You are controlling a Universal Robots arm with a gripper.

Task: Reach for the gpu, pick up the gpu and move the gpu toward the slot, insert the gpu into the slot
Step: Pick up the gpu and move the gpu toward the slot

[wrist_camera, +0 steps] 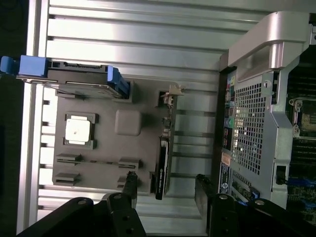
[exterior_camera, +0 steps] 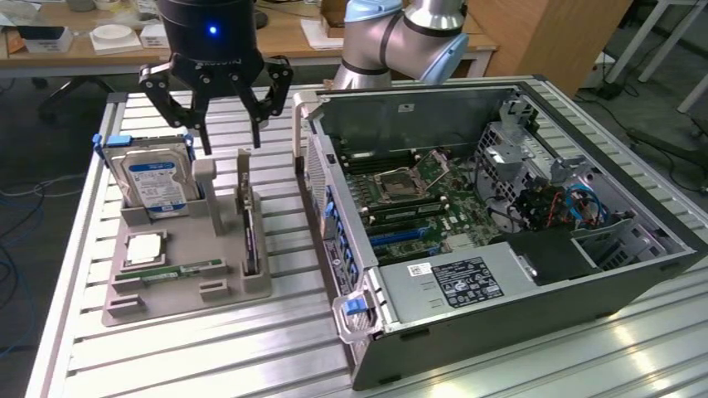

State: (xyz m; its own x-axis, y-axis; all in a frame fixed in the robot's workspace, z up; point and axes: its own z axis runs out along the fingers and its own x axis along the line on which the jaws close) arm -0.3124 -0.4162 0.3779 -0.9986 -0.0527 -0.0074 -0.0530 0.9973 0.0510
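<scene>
Slatted aluminium made up the bench (exterior_camera: pixel 221 348) in the exterior view, with office desks behind it. A grey fixture tray (exterior_camera: pixel 177 303) sat toward the exterior view's left. Its moulded pockets kept each part in a fixed pose: a hard drive (exterior_camera: pixel 155 182) upright in blue rails, a processor (exterior_camera: pixel 144 249) lying flat, and a memory stick (exterior_camera: pixel 182 269) in a groove. The gpu (exterior_camera: pixel 250 236) stood on its long edge in a narrow pocket with its bracket end up, probably so that fingers could close on its two faces from above. The end effector (exterior_camera: pixel 227 133) hung over the tray's far end, spread wide and empty, clear of the card. An opened computer case (exterior_camera: pixel 531 290) lay on its side at the exterior view's right, so the motherboard (exterior_camera: pixel 443 199) faced up. This left the slot (exterior_camera: pixel 400 239), near the case's rear wall, reachable from straight above.

Looking down from the wrist, the same bench (wrist_camera: pixel 148 34) carried the tray (wrist_camera: pixel 103 143). The gpu (wrist_camera: pixel 162 158) showed edge-on as a thin dark strip between the tray's central post and the perforated rear panel of the case (wrist_camera: pixel 256 128). The end effector (wrist_camera: pixel 165 177) stood with one finger on each side of the card's line. The gap was far wider than the card and touched nothing, which suggested it was lined up to straddle the card. The hard drive (wrist_camera: pixel 74 79) and processor (wrist_camera: pixel 79 131) rested untouched in their pockets.
</scene>
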